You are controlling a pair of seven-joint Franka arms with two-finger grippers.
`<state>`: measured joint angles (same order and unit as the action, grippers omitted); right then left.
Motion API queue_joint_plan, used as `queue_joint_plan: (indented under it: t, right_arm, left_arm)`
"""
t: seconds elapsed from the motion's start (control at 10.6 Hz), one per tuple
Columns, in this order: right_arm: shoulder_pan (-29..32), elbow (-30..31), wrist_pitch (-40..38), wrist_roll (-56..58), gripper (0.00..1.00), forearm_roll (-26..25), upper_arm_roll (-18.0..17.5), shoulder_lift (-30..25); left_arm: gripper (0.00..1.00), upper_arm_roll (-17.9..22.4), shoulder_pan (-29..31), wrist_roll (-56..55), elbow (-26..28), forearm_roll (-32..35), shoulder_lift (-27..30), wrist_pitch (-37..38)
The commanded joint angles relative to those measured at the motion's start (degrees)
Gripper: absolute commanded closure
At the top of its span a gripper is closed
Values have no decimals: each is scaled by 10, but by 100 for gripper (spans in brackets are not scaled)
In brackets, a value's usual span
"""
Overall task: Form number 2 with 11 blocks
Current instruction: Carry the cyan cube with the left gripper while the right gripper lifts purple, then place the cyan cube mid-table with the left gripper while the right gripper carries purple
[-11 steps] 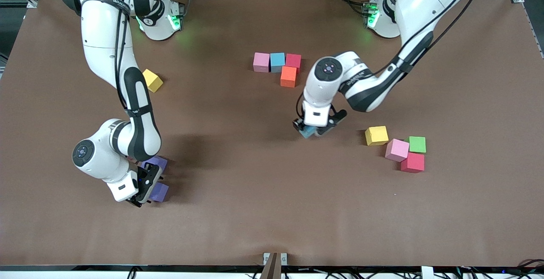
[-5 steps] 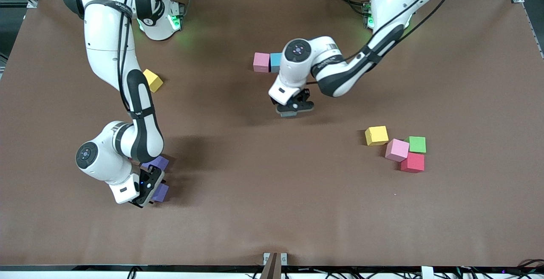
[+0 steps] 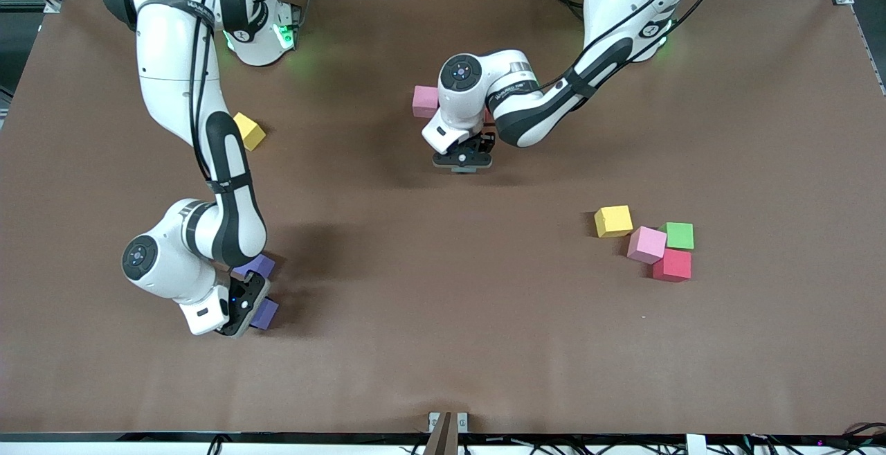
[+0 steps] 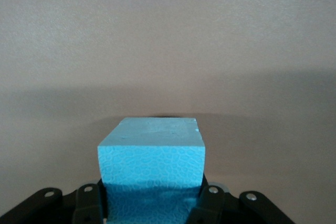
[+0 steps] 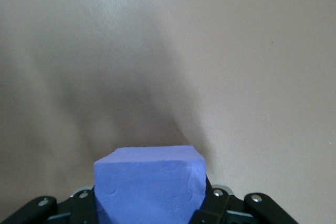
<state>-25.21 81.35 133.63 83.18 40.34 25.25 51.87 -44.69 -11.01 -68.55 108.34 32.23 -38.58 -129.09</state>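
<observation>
Blocks are gripped by both pincers. In the left wrist view a blue block (image 4: 151,169) is seen clamped between the fingers of the left pincer (image 3: 462,163), which is closed on it over the bare middle of the surface (image 3: 443,344), just in front of the row started by a pink block (image 3: 424,101); the rest of that row is hidden under the left arm. In the right wrist view a purple block (image 5: 149,184) is seen set between the fingers of the right pincer (image 3: 243,313), which sits low at the right arm's end of the surface; the fingers are drawn in against the block's sides. In the front view that block (image 3: 264,314) shows beside the pincer, with a second purple block (image 3: 256,265) a little farther from the camera, partly covered by the arm. A yellow block (image 3: 248,131) lies alone near the right arm's base. Toward the left arm's end, another yellow block (image 3: 613,221), a pink block (image 3: 646,244), a red block (image 3: 672,265) and a green cube (image 3: 680,235) are clustered, the last three touching.
</observation>
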Motion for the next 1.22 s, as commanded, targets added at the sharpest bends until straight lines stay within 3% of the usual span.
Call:
queue_joint_plan:
  t: [0.0,0.28,0.66,1.13]
  right_arm:
    - [5,-31,-38,-63,83,-17,1,7]
    - [0,-49,-86,-171,83,-56,6,1]
    - [-5,-50,-129,-255,83,-56,8,-5]
    - [-65,-49,-160,-302,83,-59,59,-9]
  left_arm:
    - [100,-1,0,10,-2,-11,2,10]
    - [100,-1,-1,-7,2,-12,-3,10]
    - [100,0,-10,-39,3,-11,-14,10]
    - [100,2,-16,-41,14,-10,-18,10]
